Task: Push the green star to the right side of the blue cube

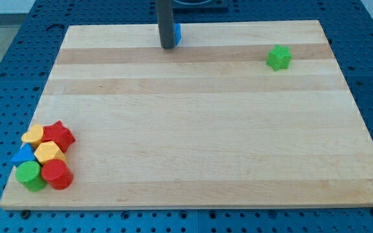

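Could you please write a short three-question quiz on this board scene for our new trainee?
1. True or false: the green star lies toward the view's right of the blue cube.
2. Which thing partly hides the blue cube?
A. the red star
B. the rod, ending in my tip
C. the green cylinder
3. Fill in: the cluster of six blocks sits in the board's bottom-____ corner in the view.

Key: 1 true, with a wide gap between them. 2 B: only the cube's right edge shows beside the rod. 3 left.
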`<state>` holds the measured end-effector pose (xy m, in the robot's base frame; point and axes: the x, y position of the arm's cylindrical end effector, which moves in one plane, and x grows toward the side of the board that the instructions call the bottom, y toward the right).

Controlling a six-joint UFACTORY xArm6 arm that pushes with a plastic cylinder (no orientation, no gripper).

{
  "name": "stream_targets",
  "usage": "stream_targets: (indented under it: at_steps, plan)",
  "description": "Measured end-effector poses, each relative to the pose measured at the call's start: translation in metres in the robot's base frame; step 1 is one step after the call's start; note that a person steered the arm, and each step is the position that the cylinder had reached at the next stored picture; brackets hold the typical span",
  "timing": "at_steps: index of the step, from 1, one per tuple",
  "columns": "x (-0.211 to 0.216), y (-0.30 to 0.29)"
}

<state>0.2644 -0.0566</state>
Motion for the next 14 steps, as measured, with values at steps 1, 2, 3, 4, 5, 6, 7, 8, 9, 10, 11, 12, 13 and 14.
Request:
stream_targets:
  at_steps: [1,2,3,4,5,6,7,8,9,10,11,12,13,14]
  plan:
    - [-0.004,-0.002]
    - [-0.007,-0.004]
    - [0.006,0.003]
    - [0.066,0.030]
    - [0.119,0.090]
    - [0.144,0.188]
    - [0.143,0.278]
    - [0.121,0.312]
    - [0.080,0.292]
    - [0.047,0.248]
    - [0.025,0.185]
    - [0.019,0.183]
    - [0.019,0.254]
    - [0.057,0.286]
